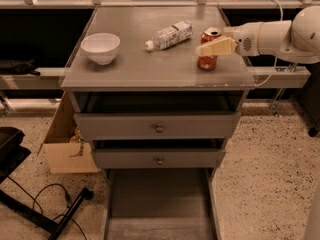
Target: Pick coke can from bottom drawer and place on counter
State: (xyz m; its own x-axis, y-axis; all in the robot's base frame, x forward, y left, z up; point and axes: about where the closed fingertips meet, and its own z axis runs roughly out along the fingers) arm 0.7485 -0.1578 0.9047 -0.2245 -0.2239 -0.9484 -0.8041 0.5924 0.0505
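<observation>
1. Coke can point(207, 60) stands upright on the worktop point(150, 68), near the worktop's front right corner as the camera sees it. Its base looks flat on the grey surface.
2. The bottom drawer point(157, 204) is pulled out below the worktop's front edge, and no can shows on its floor. The lifting part of the task therefore looks done.
3. The gripper point(212, 47) reaches in level from beyond the worktop's right edge, on the end of the white arm point(272, 36). It meets the can at its upper half, and a pale part of it crosses the can's front.
4. That sideways approach probably serves to keep the can upright while it is set down.
5. I cannot tell whether the gripper is clamped on the can or merely around it.
6. A plastic bottle point(170, 35) lies on its side toward the worktop's back. A white bowl point(100, 47) sits on the worktop's left side. Both are well apart from the can, so drawing the gripper back should disturb nothing.
</observation>
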